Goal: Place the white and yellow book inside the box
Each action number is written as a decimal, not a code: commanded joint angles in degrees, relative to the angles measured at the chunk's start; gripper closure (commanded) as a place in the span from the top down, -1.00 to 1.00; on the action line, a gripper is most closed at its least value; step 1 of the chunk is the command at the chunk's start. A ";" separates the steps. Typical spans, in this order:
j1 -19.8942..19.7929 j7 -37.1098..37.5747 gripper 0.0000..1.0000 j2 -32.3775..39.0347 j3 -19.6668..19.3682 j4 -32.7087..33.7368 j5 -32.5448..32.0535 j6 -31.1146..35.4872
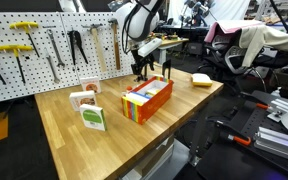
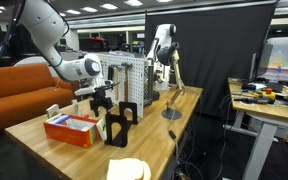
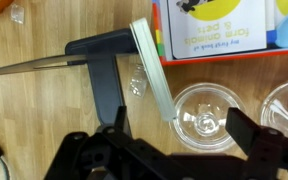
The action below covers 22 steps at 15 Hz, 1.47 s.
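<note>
Both jaws of the gripper stand wide apart and hold nothing; only the wrist view shows this plainly. Below the gap a clear cup sits on the desk, with a second cup just beside it. We find these cups in the wrist view alone. Next to them stands a black bookend, close to the corner of the box.

Inside the box lies the book, its white cover face up with a yellow patch near the edge of the picture. In both exterior views the box is too small for us to read what is in it.

What those views add is the setting. In both, the gripper hangs low over the desk next to the box, beside the bookend. In an exterior view, three upright booklets stand near the box on the side away from a yellow pad, and a pegboard of tools backs the desk.
</note>
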 commanded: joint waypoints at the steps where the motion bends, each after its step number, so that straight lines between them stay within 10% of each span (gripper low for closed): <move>1: 0.07 -2.59 1.00 0.70 -0.25 1.03 0.76 -1.32; 9: -0.05 -3.77 0.95 2.39 -1.24 2.04 0.45 -2.01; 11: -0.29 -3.71 0.46 2.62 -1.24 2.40 0.92 -2.11; 22: -0.79 -2.66 -0.95 2.99 -1.69 3.14 1.89 -3.48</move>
